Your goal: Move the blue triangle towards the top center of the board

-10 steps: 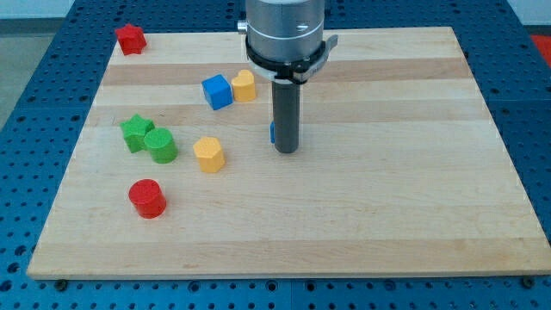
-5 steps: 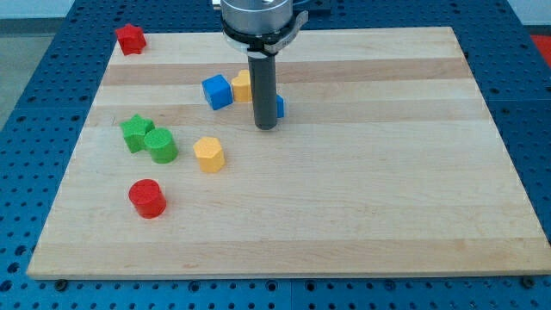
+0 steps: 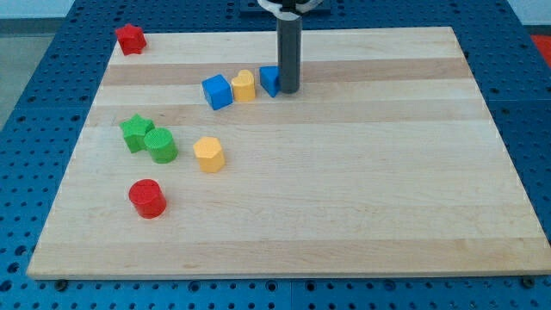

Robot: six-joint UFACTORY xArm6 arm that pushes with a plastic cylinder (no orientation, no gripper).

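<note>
My tip (image 3: 288, 89) touches the right side of the blue triangle (image 3: 270, 80), which sits far on the board (image 3: 362, 172) near top center, just right of 1 yellow block (image 3: 244, 85); being a bare rod, my tip holds nothing.

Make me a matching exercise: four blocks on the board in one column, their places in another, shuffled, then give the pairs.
Column 1:
1. red cylinder
2. green star
3. blue triangle
4. blue cube

Column 2:
A. touching my tip, on its left in the view
B. nearest the view's bottom
C. just left of a yellow block
D. against the green cylinder

Pairs: 1-B, 2-D, 3-A, 4-C
</note>
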